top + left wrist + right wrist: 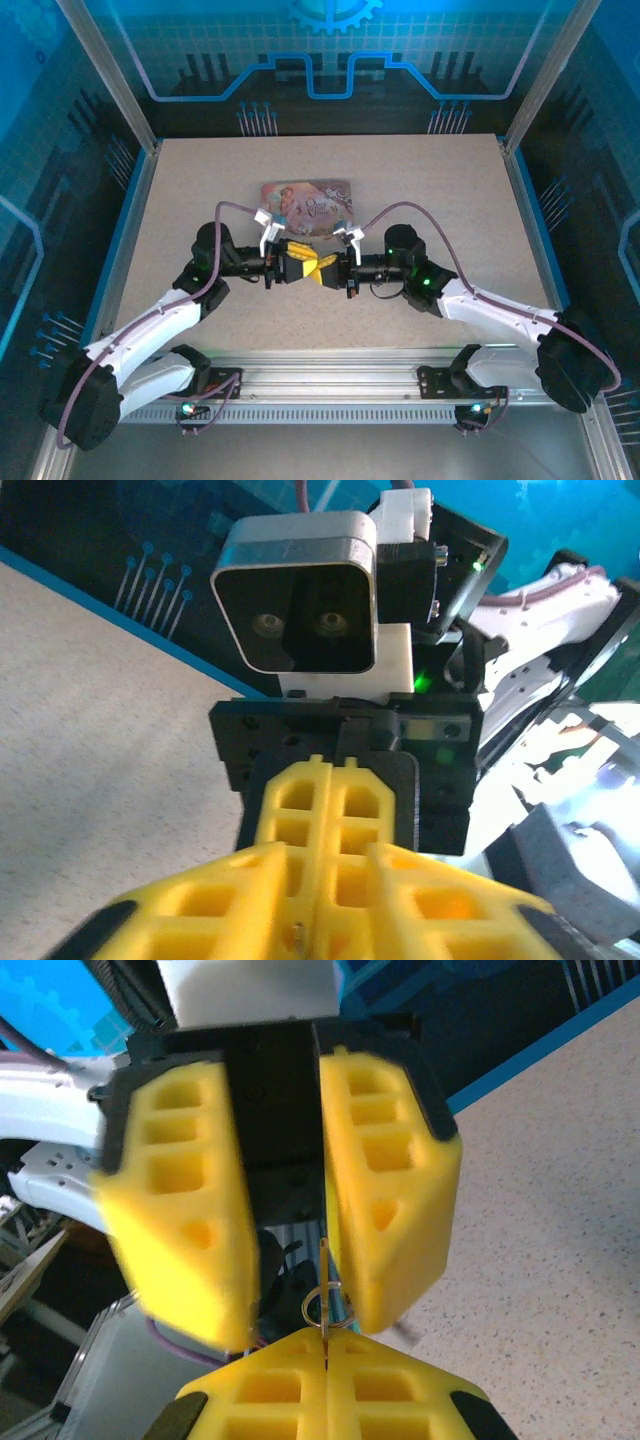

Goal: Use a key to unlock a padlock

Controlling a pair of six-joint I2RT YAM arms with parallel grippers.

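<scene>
Nearest, the right gripper [326,1352] pinches the thin brass-coloured key [323,1300] itself, its wire ring hanging free; beyond, the left gripper [303,266] stands part-open, the small padlock not discernible. The key should probably advance straight, both grippers kept in line.

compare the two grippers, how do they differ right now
The left gripper has its fingers apart; the right gripper is shut. The right gripper pinches the thin key; the left gripper clamps nothing. Both have yellow fingers and meet tip to tip above the table.
</scene>
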